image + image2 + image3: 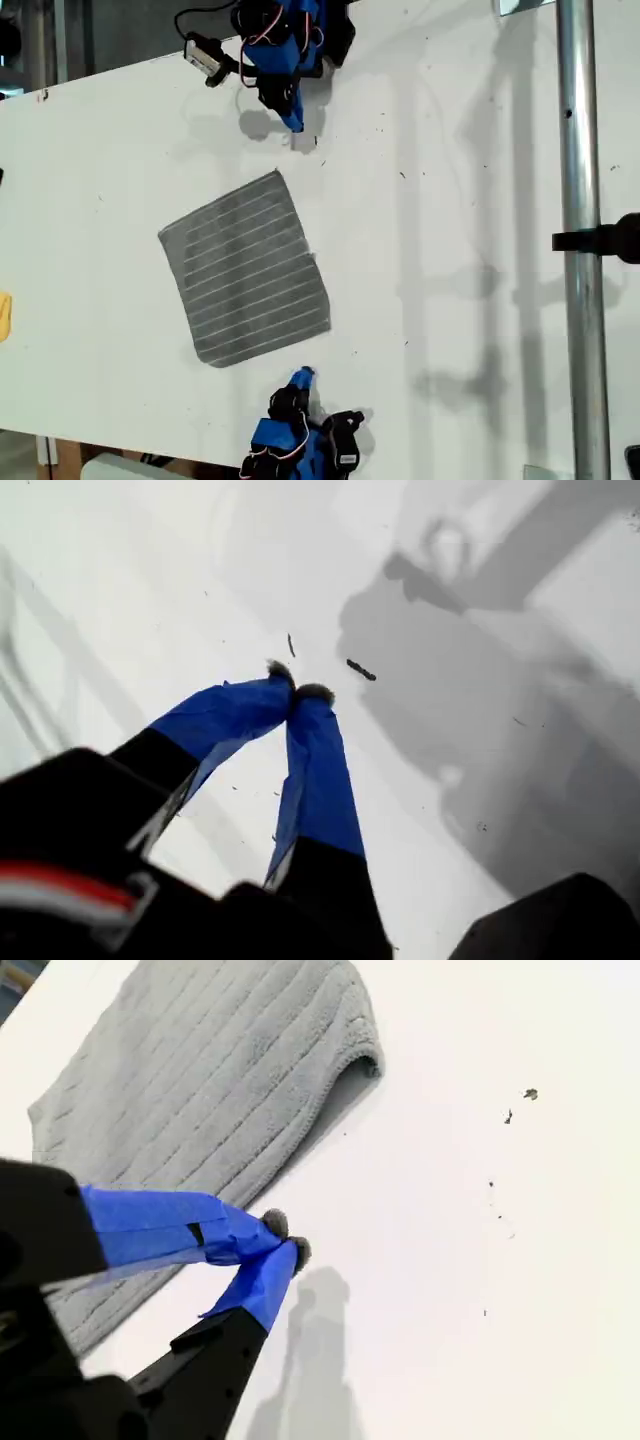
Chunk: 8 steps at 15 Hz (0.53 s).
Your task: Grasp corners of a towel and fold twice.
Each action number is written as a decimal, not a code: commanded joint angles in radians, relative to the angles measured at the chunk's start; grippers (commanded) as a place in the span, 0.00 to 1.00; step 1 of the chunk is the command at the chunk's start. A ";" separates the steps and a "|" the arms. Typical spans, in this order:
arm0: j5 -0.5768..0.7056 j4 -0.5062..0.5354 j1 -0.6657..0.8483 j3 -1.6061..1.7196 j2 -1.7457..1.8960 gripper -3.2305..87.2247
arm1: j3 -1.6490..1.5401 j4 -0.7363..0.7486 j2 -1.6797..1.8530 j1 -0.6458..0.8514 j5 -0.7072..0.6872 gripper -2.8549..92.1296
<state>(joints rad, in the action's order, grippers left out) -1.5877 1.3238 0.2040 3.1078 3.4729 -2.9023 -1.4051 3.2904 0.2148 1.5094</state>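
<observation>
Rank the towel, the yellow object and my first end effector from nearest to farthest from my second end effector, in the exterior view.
1. Towel, just above my second end effector.
2. My first end effector, at the exterior view's top.
3. Yellow object, at the exterior view's left edge.

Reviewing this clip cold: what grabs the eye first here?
The grey striped towel lies flat mid-table in the exterior view, skewed to the table edges. Two blue grippers flank it, one above and one below it in that view; my second gripper sits shut beside the towel's edge, my first gripper shut over bare table.
</observation>
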 commanded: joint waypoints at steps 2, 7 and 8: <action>-0.109 0.055 -0.040 -0.083 0.003 0.00 | 0.089 0.012 -0.003 -0.038 -0.006 0.03; -0.106 -0.025 -0.078 -0.557 -0.551 0.00 | 0.462 0.000 -0.403 0.002 -0.152 0.03; -0.074 -0.057 -0.084 -0.686 -0.715 0.00 | 0.584 -0.020 -0.526 0.032 -0.212 0.03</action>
<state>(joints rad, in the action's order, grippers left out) -1.6874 1.3177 0.1365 2.6292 2.9989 -2.5065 -1.4051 2.9054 0.2086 1.3683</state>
